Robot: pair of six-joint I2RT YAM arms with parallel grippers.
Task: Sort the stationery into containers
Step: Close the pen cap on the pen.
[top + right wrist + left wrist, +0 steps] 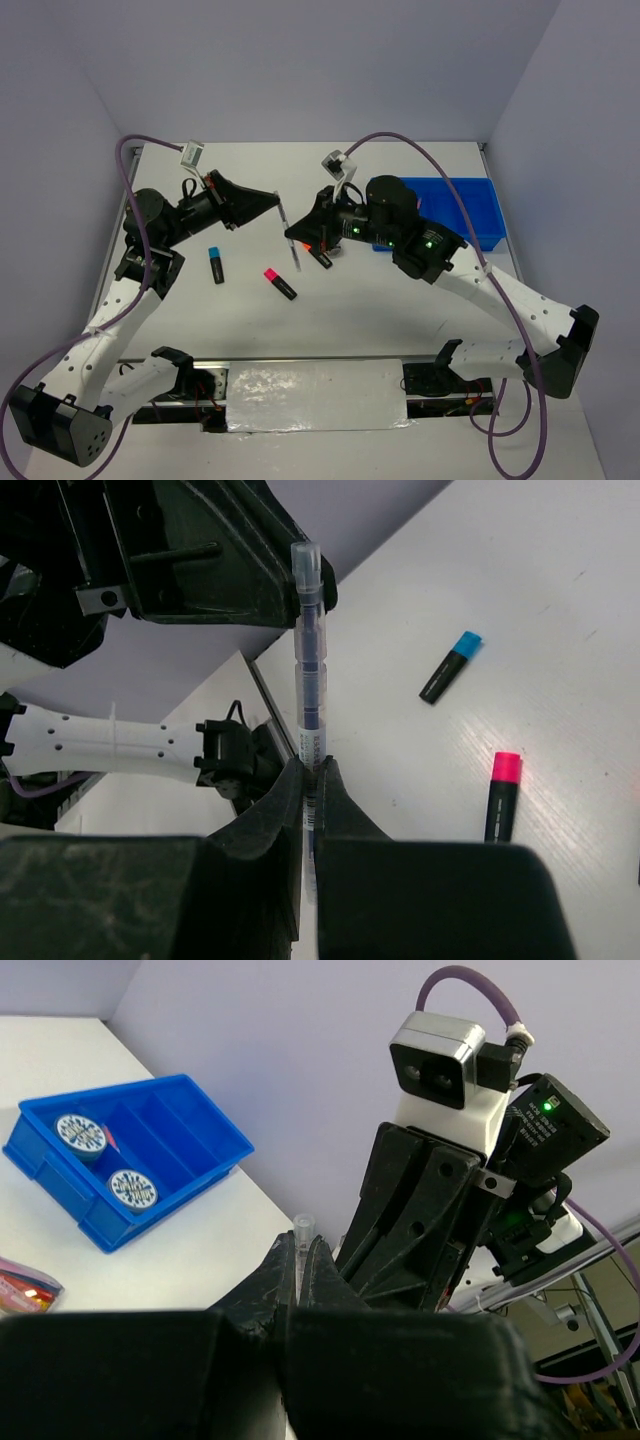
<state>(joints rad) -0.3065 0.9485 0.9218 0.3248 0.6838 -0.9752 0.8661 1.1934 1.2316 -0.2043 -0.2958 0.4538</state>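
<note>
Holding clear pen (310, 650) aloft, left of blue tray (476, 210), jaws of left gripper (300, 1256) and right gripper (312, 776) both clamped on it, over white table (350, 320), pale lilac walls (300, 60) around.

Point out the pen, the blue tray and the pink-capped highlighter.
pen (309, 650), right wrist view, clear barrel
blue tray (180, 1185), left wrist view, side wall
pink-capped highlighter (498, 815), right wrist view, black barrel

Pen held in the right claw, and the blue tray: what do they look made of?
The pen looks like clear glossy plastic: a dark core shows through the barrel. The blue tray is probably moulded plastic: uniform colour, soft sheen, thin dividers.
</note>
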